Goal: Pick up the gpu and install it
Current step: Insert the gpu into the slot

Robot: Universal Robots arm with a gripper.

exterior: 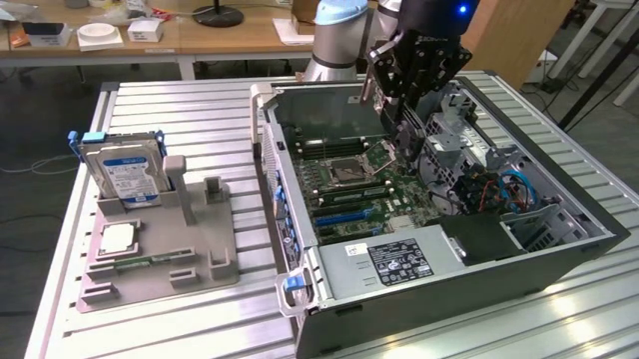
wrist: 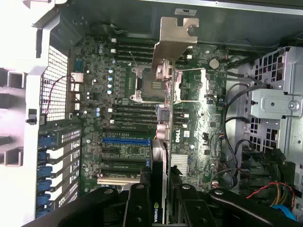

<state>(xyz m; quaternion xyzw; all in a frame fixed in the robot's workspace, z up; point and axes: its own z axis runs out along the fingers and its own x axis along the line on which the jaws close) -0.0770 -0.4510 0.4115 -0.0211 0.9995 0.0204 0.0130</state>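
Right, close in at the wrist: the end effector [wrist: 160, 205] is clamped on the gpu [wrist: 173, 40], with black fingers [wrist: 136, 208] on either flat side of the card. The card is held on edge, so the wrist camera looks straight along its thin edge. A green logo shows between the fingers, and the silvery end bracket juts out at the far end, clear of the grip. Beyond the card lies the motherboard [wrist: 199, 123], its processor socket [wrist: 142, 80] and a blue slot [wrist: 125, 141] just beside the card's line. Whether the card's lower edge touches the board, I cannot tell.

Over to the exterior view: nearest is the open computer case [exterior: 539, 277], lying on its side on the slatted metal table [exterior: 179, 329]. Inside, a grey power supply [exterior: 394, 262] with a black label sits at the near end, the board fills the middle, and blue and red cables [exterior: 514, 187] curl on the exterior view's right. The arm [exterior: 334, 37] stands behind the case and hangs over it. On the exterior view's left, beside the case, a grey holder [exterior: 200, 262] carries a flat processor chip [exterior: 117, 238] and a green memory stick [exterior: 150, 260] lying down. Farther back on it, a silver hard drive [exterior: 125, 176] with a blue label stands upright. Farthest off, a wooden desk [exterior: 239, 37] bears small white boxes [exterior: 145, 30].
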